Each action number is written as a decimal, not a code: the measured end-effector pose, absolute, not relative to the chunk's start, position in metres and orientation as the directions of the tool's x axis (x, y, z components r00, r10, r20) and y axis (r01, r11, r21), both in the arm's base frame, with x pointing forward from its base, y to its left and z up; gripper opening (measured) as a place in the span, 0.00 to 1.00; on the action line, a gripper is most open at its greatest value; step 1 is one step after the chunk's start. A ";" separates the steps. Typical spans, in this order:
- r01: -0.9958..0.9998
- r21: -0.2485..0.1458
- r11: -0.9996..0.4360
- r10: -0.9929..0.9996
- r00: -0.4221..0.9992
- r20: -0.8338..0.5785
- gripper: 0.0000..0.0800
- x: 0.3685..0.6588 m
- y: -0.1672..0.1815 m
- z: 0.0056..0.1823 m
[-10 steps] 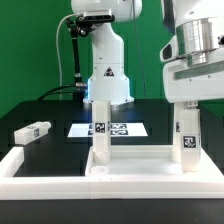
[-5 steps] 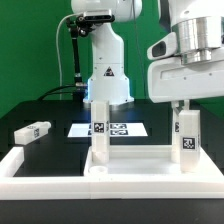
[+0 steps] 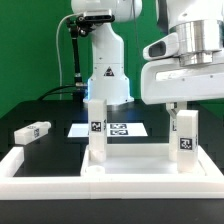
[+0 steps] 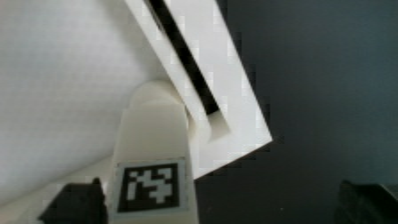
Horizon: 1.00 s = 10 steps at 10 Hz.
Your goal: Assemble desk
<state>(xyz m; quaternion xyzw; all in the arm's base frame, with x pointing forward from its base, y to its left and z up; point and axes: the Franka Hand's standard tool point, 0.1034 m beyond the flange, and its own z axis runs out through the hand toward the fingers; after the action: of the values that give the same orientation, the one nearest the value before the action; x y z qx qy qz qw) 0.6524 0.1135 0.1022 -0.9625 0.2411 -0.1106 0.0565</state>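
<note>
The desk panel (image 3: 130,160) looks like smooth white plastic with a faint sheen, as do the upright leg posts (image 3: 95,130) on it and the loose leg (image 3: 32,131) beside it. Their tags (image 4: 153,186) are matt black-and-white print. The table (image 3: 50,110) beneath the panel is matt black.

Dark surface (image 3: 40,110) carries: white desk panel (image 3: 130,158) at 6 o'clock, three leg posts upright on it; loose leg post (image 3: 32,131) lying at 9 o'clock; marker board (image 3: 118,128) flat at centre.
</note>
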 end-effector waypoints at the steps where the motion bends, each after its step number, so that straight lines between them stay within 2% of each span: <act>1: -0.452 -0.162 -0.877 -0.477 0.859 0.185 0.81 0.652 0.114 0.102; 3: -0.417 -0.151 -0.896 -0.440 0.880 0.179 0.81 0.649 0.110 0.101; 6: -0.418 -0.130 -0.899 -0.427 0.903 0.044 0.81 0.632 0.084 0.107; 10: -0.438 -0.142 -0.888 -0.446 0.894 0.030 0.81 0.656 0.074 0.121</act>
<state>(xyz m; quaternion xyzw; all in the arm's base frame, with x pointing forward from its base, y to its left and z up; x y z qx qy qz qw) 0.6565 0.0745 0.1214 -0.9710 0.2278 -0.0311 0.0658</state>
